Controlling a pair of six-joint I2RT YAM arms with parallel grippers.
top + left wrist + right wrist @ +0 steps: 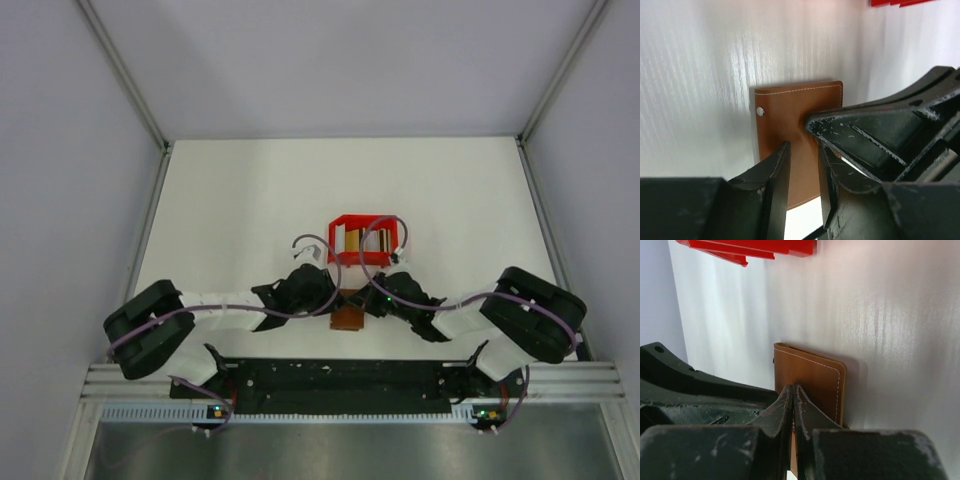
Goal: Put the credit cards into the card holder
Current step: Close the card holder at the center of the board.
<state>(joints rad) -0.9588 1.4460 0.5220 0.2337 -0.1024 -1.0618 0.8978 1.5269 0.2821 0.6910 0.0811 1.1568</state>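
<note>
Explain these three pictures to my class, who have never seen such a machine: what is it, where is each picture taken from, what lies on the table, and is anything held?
These are two robot arms fixed side by side at a white table. The wide picture looks down from above and behind them; the other two come from a camera on each wrist. On the table lie a brown card holder and a red bin with cards in it. The right gripper is shut, its tips at the holder's edge; whether it pinches it I cannot tell. The left gripper is open over the holder, nothing visibly between its fingers.
</note>
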